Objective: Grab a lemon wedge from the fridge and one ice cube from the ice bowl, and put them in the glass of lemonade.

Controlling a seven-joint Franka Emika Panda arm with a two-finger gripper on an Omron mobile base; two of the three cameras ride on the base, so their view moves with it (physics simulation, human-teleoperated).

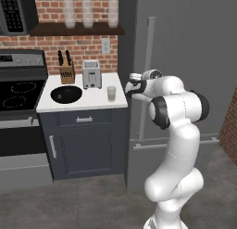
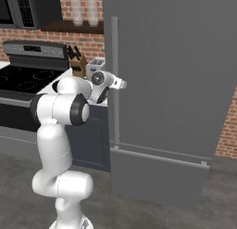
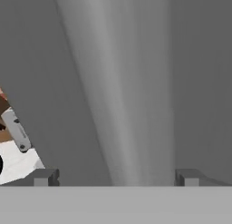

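Observation:
The tall dark grey fridge point(image 1: 185, 61) point(image 2: 171, 75) stands shut, so the lemon wedge is hidden. My gripper point(image 1: 130, 86) point(image 2: 121, 83) point(image 3: 117, 177) is open at the fridge's long light-grey bar handle point(image 1: 147, 61) point(image 2: 114, 52) point(image 3: 122, 82). In the hand view the handle runs up between my two fingertips point(image 3: 45, 177), close in front of them. On the white counter point(image 1: 92, 102) to the left sit the black ice bowl point(image 1: 66, 94) and the glass of lemonade point(image 1: 111, 93). The ice cube is too small to make out.
A toaster point(image 1: 91, 74) and a knife block point(image 1: 67, 71) stand at the back of the counter. The stove point(image 1: 18, 93) is to its left. Tall clear glasses point(image 1: 88, 12) line a shelf above. The fridge's lower drawer bar point(image 2: 162, 156) runs across below.

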